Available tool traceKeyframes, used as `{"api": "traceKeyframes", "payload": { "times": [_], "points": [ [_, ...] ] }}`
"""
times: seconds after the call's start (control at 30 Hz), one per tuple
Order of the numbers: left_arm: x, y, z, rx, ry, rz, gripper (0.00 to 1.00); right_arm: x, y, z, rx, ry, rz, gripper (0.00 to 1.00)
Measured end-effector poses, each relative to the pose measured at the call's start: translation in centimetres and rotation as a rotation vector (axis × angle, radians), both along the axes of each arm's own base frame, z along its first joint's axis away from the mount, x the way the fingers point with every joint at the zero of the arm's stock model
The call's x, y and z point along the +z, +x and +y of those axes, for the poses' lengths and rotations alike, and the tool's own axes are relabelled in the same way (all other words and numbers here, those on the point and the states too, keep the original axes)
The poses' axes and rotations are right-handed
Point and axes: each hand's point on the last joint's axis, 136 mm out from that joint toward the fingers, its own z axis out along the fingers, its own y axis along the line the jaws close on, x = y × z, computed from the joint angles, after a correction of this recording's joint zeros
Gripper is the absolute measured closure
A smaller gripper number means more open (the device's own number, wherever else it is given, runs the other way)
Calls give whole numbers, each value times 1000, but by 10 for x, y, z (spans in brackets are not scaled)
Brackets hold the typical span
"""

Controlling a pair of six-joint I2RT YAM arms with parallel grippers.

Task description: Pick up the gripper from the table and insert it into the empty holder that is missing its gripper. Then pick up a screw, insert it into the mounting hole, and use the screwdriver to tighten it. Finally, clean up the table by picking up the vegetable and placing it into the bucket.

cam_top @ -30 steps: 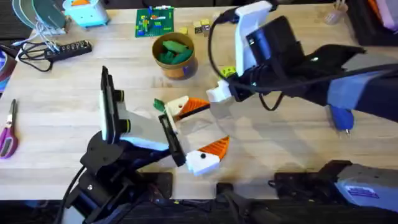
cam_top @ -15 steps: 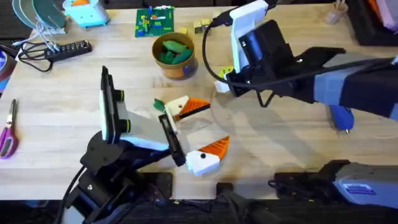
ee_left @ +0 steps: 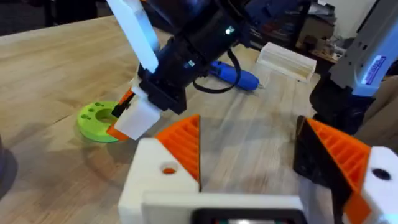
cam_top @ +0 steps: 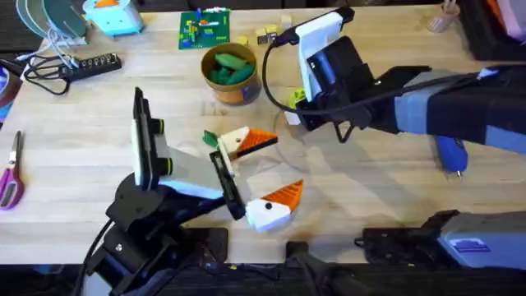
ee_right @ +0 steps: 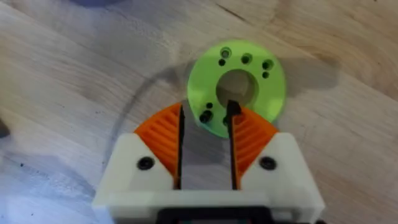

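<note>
The right gripper (ee_right: 206, 127) has shifted left over the green disc (ee_right: 236, 87), jaws slightly apart, empty. It is likely seeking a screw. The left gripper (cam_top: 265, 168) rests wide open.

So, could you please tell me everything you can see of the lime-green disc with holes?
The lime-green disc is a flat round piece that looks like matte plastic, with a large central hole and several smaller holes around it. It lies flat on the wooden table, near the bucket. The right gripper hovers directly over it, fingers slightly parted, tips at its near edge; whether they touch it cannot be told. In the left wrist view it sits beside that gripper.
</note>
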Motion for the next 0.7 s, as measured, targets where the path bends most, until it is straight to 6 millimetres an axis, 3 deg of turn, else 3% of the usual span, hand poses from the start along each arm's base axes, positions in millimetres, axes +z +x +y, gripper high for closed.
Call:
{"api": "traceKeyframes", "payload": {
  "times": [0.23, 0.63, 0.7],
  "points": [
    [0, 0, 0, 0, 0, 0, 9, -4, 0, -1, -2, -10, 8, 631],
    [0, 0, 0, 0, 0, 0, 8, -2, 3, -2, -10, -17, -4, 983],
    [0, 0, 0, 0, 0, 0, 9, -3, 3, -3, -13, -22, -4, 994]
  ]
}}
